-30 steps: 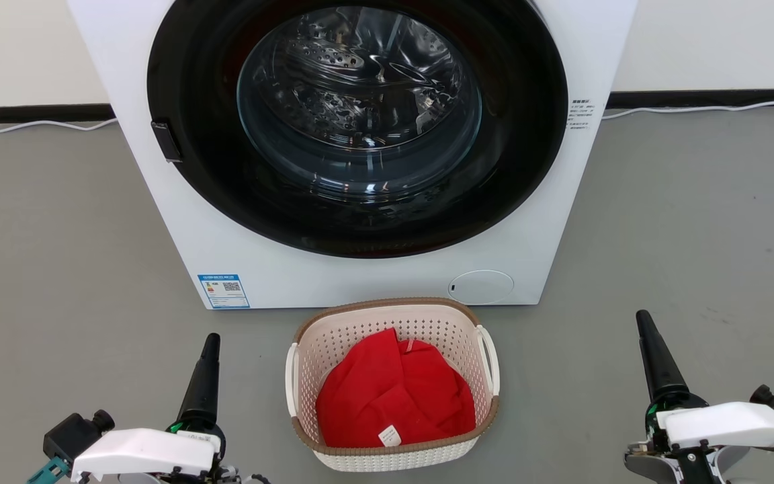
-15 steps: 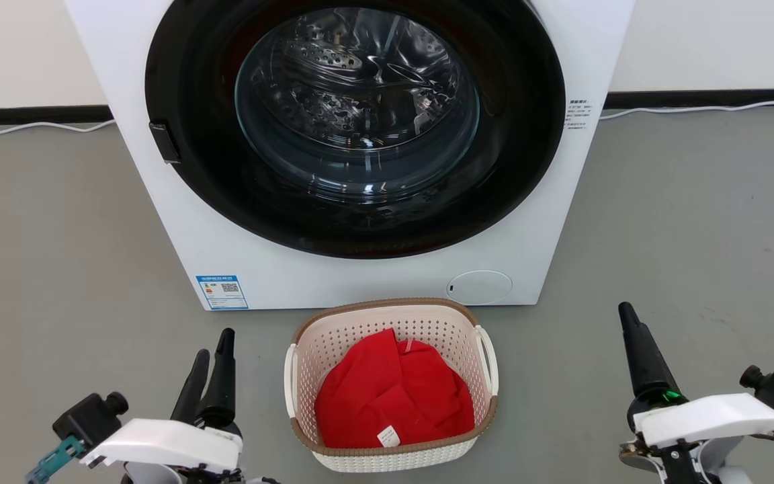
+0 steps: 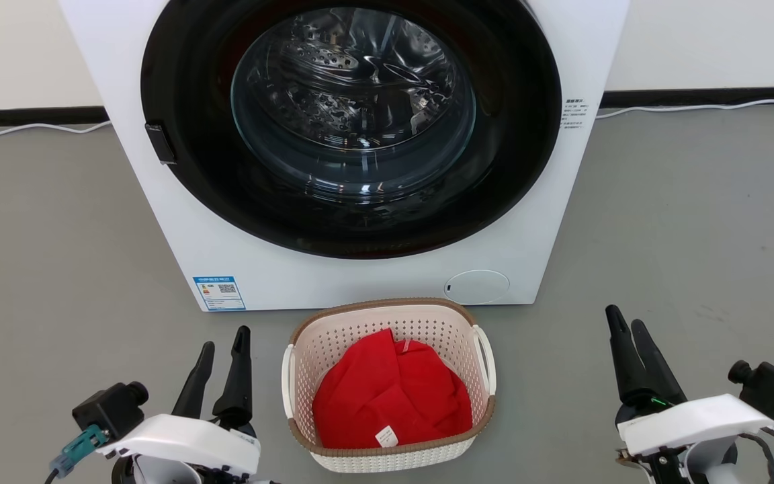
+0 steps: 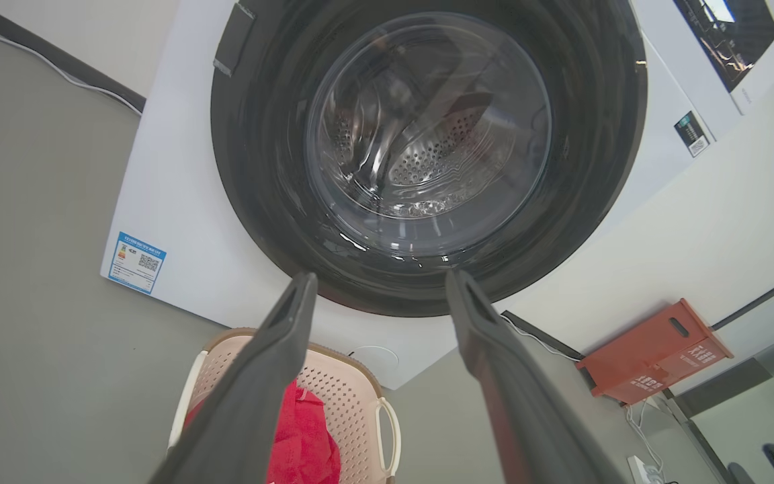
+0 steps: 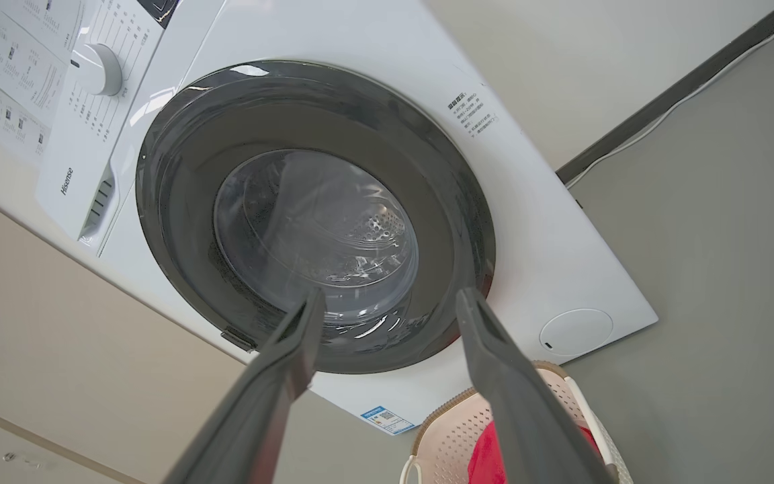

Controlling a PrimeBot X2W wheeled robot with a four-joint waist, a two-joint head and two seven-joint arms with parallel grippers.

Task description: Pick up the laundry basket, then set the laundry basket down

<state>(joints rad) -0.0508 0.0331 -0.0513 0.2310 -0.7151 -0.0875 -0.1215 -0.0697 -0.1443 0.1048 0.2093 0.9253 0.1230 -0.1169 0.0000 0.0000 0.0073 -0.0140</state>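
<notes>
Washer [image 3: 158,222], 1 only, with 1 laundry basket [image 3: 420,326] upright on the grey floor [image 3: 58,269] just in front of it.
The washer has 1 round, dark-ringed glass door [image 3: 353,107]. The basket holds 1 red cloth [image 3: 390,396], and its 2 white loop handles [image 3: 488,359] face outward toward 2 grippers. The left gripper [image 3: 226,338] is near the basket's left side and the right gripper [image 3: 624,317] stands farther off on its right. Both have their fingers spread, grasp nothing and are clear of the basket. 1 blue label [image 3: 220,292] marks the washer's lower corner.
</notes>
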